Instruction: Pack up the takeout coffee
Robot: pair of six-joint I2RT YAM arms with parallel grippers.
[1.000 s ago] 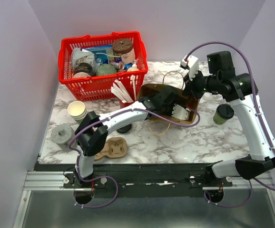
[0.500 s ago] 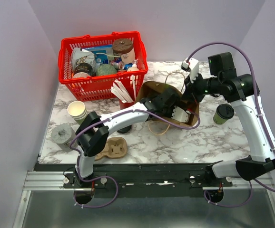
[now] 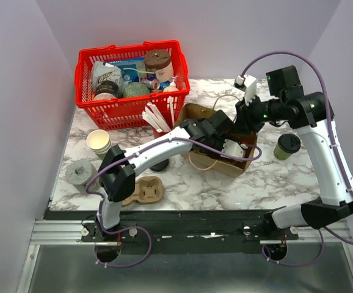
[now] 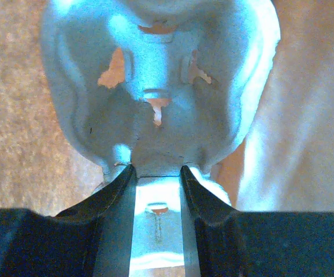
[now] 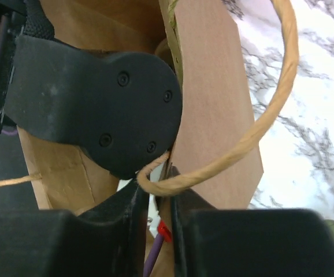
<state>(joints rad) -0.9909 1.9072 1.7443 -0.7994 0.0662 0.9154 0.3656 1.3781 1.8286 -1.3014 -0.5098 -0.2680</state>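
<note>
The takeout coffee [image 3: 286,146], a green cup with a black lid, stands upright on the marble table [image 3: 286,177], right of the brown paper bag [image 3: 204,116]. The bag stands open. My left gripper [image 3: 228,145] reaches inside it. In the left wrist view [image 4: 158,170] its fingers are close together, with brown paper around them and a grey moulded cup carrier between them. My right gripper [image 3: 245,122] is opening at the bag's right rim. The right wrist view [image 5: 160,180] shows that rim [image 5: 213,86] beside the rope handle [image 5: 259,127].
A red basket [image 3: 127,47] full of goods stands at the back left, with white sticks [image 3: 161,116] in front of it. A stack of lidless cups [image 3: 98,141], a grey lid [image 3: 79,172] and a cardboard cup carrier [image 3: 146,190] lie at the left.
The bag has stayed open, tilting slightly. My left gripper has moved a little toward the front inside it. My right gripper has begun to open at the rim, shifting slightly.
</note>
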